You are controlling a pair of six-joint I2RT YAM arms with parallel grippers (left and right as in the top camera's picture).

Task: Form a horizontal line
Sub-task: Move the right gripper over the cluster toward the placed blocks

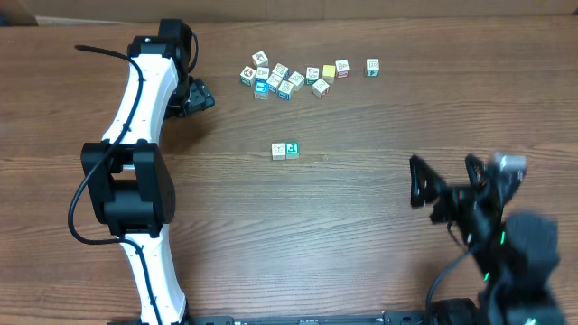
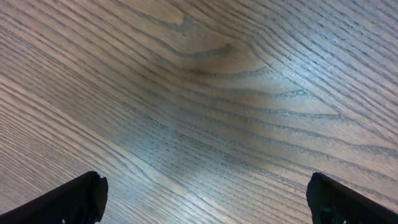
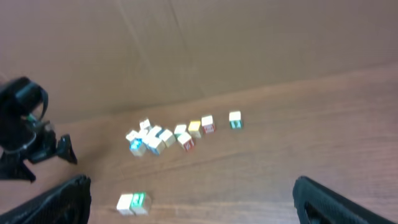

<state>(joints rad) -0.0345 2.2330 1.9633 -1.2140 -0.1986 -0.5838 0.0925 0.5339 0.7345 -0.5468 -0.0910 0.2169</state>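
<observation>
Two small white-and-green lettered cubes point(image 1: 284, 151) are sitting touching, side by side; left gripper point(image 2: 204, 190) and right gripper point(image 3: 191, 190) are both hanging spread wide.

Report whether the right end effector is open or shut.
Open. The right end effector shows both fingers far apart at the frame's corners, gripping nothing.

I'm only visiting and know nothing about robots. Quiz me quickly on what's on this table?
1. True or false: the pair of blocks lying apart from the pile touch each other.
2. The left gripper holds: A) one block B) two blocks C) nothing.
3. Fill in: the right gripper is ____ (open or shut).
Key: 1 true; 2 C; 3 open.
</observation>
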